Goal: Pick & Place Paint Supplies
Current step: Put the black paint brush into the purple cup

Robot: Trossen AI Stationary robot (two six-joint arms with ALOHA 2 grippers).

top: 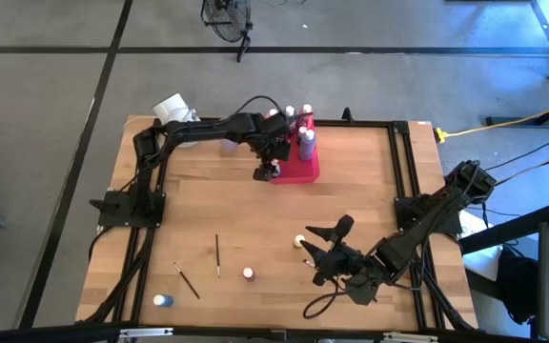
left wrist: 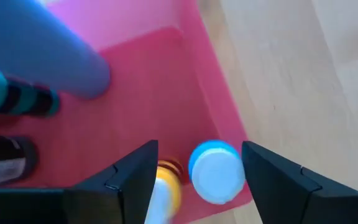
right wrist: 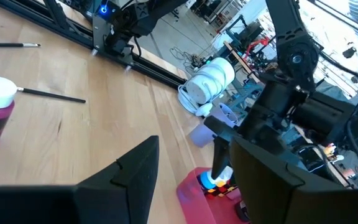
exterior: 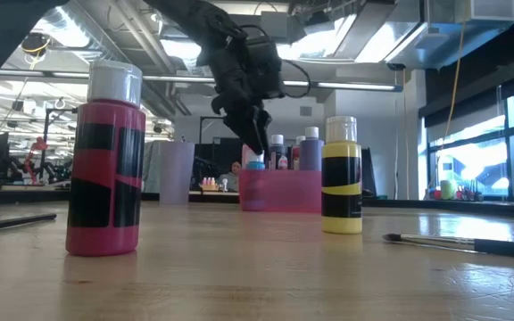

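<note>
Three paint bottles out on the worktop (top: 351, 191), well apart: yellow bottle (top: 299, 242), red bottle (top: 248, 273), blue bottle (top: 163, 300). Three paintbrushes (top: 217, 255) too, not yet tidied. Over the pink tray (top: 305, 172), left claw (left wrist: 197, 171), fingers apart around a blue-capped bottle (left wrist: 215, 171) standing inside, probably letting go. High above the worktop, right claw (top: 324, 229), apart and empty, maybe ready to grab.

Robotics lab: wooden table (top: 255, 205) on concrete floor, exposed ceiling ducts (exterior: 453, 31) above it, cluttered benches (exterior: 7, 183) behind it, floor fan (top: 229, 17) beyond.
</note>
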